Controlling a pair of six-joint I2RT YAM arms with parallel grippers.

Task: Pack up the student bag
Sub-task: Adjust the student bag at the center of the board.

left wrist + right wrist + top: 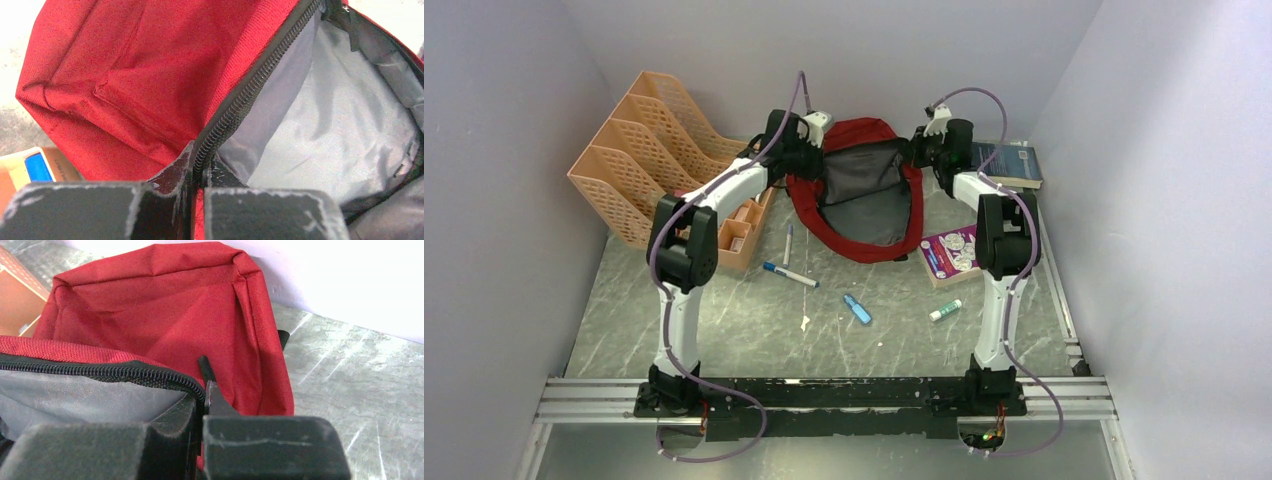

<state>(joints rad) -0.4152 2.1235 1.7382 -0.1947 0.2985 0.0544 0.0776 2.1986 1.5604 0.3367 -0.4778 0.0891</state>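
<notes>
Nearest the lens, the left gripper (pixel 197 161) is clenched on the zipper edge of the student bag (pixel 861 131); the opposite edge is pinched by the right gripper (pixel 202 399). The bag is held open at the far middle of the table (pixel 754 345).

The student bag (pixel 125 75) is matt woven cloth, its grey lining (pixel 340 125) smooth.

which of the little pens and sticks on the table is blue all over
The short stubby stick between the long white marker and the green-tipped stick; those and the thin pen are mostly pale.
</notes>
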